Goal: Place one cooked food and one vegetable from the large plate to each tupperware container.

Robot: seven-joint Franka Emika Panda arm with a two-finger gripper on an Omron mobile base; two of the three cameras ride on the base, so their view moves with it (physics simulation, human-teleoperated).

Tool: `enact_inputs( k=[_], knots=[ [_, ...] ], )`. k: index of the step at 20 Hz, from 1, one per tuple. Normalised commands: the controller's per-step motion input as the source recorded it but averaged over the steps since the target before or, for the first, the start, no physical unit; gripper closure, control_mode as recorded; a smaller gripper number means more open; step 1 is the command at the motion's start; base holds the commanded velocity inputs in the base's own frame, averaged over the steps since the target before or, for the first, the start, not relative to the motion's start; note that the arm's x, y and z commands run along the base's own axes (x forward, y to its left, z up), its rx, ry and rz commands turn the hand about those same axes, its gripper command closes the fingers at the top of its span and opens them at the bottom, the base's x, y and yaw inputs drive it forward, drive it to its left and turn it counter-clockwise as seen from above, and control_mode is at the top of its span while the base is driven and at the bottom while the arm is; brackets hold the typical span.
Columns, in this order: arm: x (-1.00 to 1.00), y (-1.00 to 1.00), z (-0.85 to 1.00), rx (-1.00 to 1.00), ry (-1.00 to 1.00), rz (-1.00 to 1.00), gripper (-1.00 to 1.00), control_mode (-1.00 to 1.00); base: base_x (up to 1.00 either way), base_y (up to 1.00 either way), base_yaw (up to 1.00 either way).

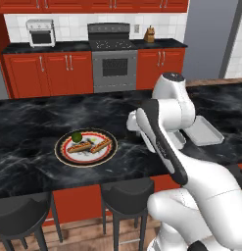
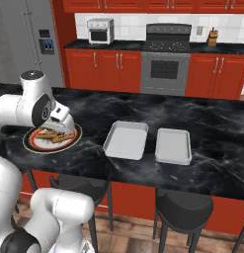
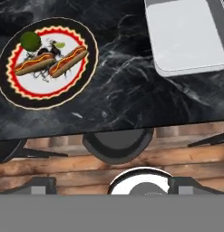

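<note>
The large plate [image 1: 86,158] [image 2: 30,145] [image 3: 22,97] lies on the black marble counter. It carries two hot dogs in buns [image 3: 35,63] [image 3: 69,59], a round green vegetable [image 3: 30,40] [image 1: 76,136] and a small pale green piece [image 3: 59,45]. Two empty grey tupperware containers [image 2: 126,140] [image 2: 173,146] sit to its right; in the left base view my arm covers most of one [image 1: 206,131]. My gripper [image 3: 114,185] hangs high over the counter's front edge between plate and nearer container [image 3: 186,36], open, with nothing between its fingers.
Dark round stools [image 2: 185,207] [image 2: 79,185] [image 1: 127,193] stand under the counter's front edge. The back wall holds red cabinets, a stove [image 2: 165,64] and a toaster oven [image 2: 101,30]. My own white arm blocks the right side of the left base view.
</note>
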Motion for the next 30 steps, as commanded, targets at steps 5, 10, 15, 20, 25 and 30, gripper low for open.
enact_inputs(
  k=[5, 10, 15, 20, 25, 30],
  knots=[
    [0.46, 0.69, -0.33, 0.02, 0.01, -0.48, -1.0, -1.0, 0.0, 0.0, 0.0],
    [0.63, 0.27, -0.2, 0.12, 0.09, -0.49, -1.0, -1.0, 0.0, 0.0, 0.0],
    [0.71, 0.03, -0.5, 0.3, 0.21, -0.23, -1.0, -1.0, 0.0, 0.0, 0.0],
    [0.81, 0.33, -0.57, 0.07, 0.13, -0.01, -1.0, -1.0, 0.0, 0.0, 0.0],
    [0.65, 0.48, -0.44, -0.06, 0.06, 0.0, -1.0, -1.0, 0.0, 0.0, 0.0],
    [0.62, 0.15, -0.4, -0.01, 0.09, 0.0, -1.0, -1.0, 0.0, 0.0, 0.0]
  ],
)
